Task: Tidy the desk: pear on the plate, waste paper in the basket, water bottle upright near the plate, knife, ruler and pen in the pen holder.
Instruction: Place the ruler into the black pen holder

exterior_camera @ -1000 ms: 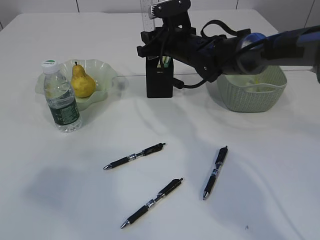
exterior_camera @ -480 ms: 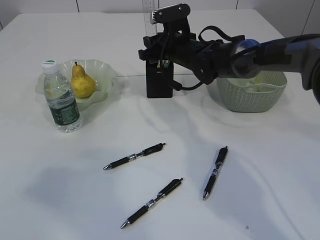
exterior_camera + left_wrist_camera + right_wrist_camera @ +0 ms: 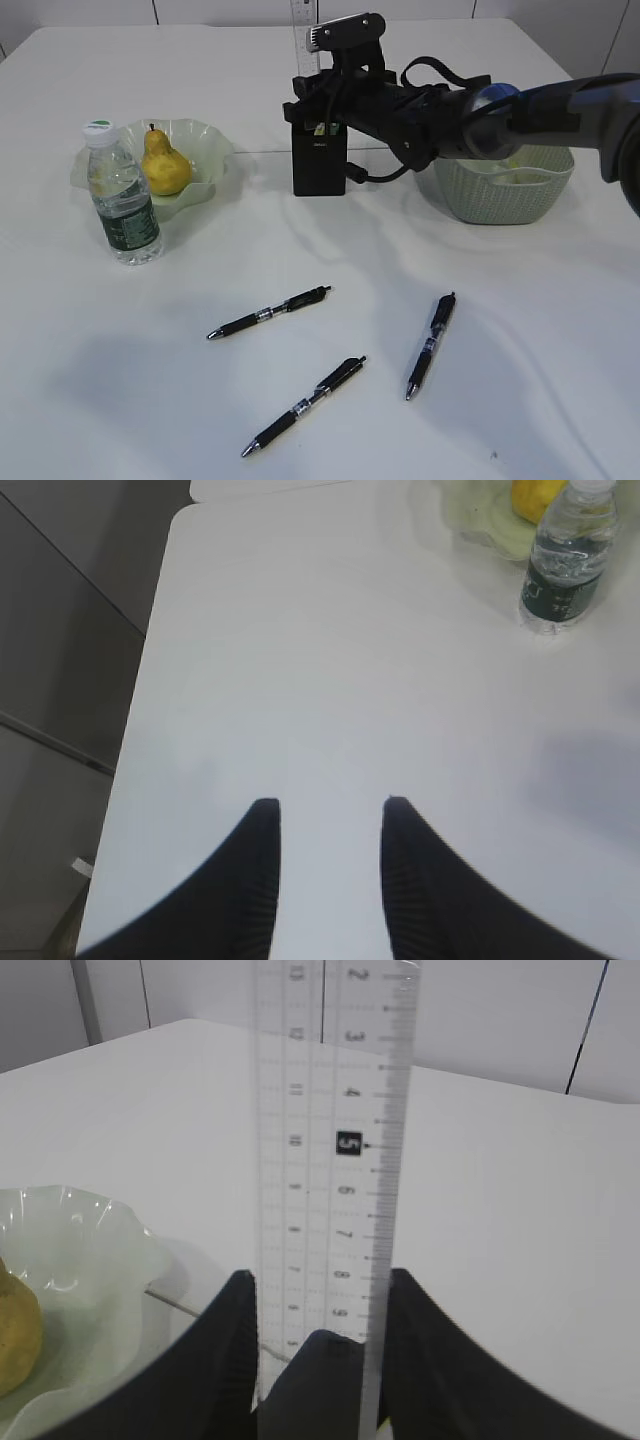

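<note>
The clear ruler [image 3: 330, 1140] stands upright between my right gripper's [image 3: 322, 1275] fingers, which are shut on its two long edges. In the exterior view its top [image 3: 304, 25] rises above the black pen holder [image 3: 319, 165], and the right gripper [image 3: 315, 100] hovers just over the holder's mouth. The yellow pear [image 3: 165, 163] lies on the green plate [image 3: 205, 140], with the water bottle [image 3: 122, 195] upright beside it. Three black pens [image 3: 268, 313] [image 3: 304, 405] [image 3: 430, 345] lie on the table. Pale scraps of waste paper [image 3: 512, 165] show inside the basket [image 3: 500, 195]. The knife is hidden. My left gripper [image 3: 328, 802] hangs open over bare table.
The left wrist view shows the table's left edge [image 3: 150, 660] with dark floor beyond, and the bottle [image 3: 570, 560] far to the right. The right arm [image 3: 470, 105] stretches across above the basket.
The right gripper with the ruler has shifted slightly to the right over the pen holder. Nothing else has moved.
</note>
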